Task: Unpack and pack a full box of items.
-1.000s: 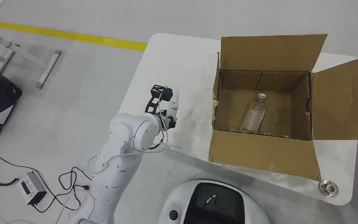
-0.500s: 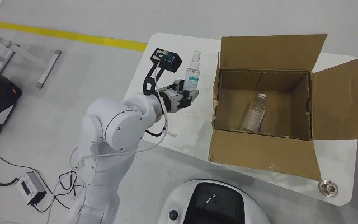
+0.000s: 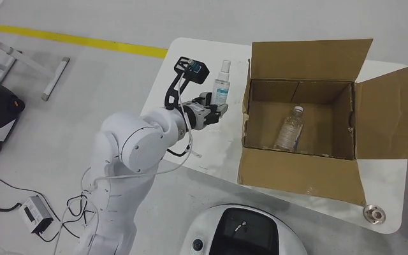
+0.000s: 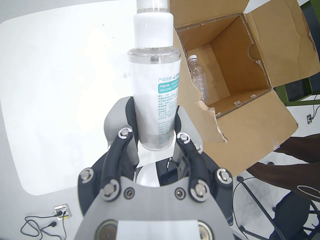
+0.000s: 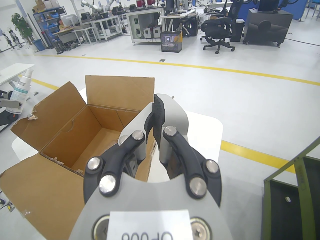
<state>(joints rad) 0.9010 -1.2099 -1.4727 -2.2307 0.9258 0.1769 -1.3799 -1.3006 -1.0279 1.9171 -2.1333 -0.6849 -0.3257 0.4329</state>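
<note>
While the left gripper (image 4: 153, 112) clamps one spray bottle (image 4: 154, 76), the box (image 3: 299, 173) (open) holds one water bottle (image 3: 289, 131).

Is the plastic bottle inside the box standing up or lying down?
Lying down. The clear bottle rests on its side on the floor of the box, cap toward the far wall.

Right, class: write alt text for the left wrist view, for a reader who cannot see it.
The left gripper holds a clear spray bottle by its lower half, fingers closed on either side, over a white table. Beside it stands an open cardboard box with a clear plastic bottle lying inside.
</note>
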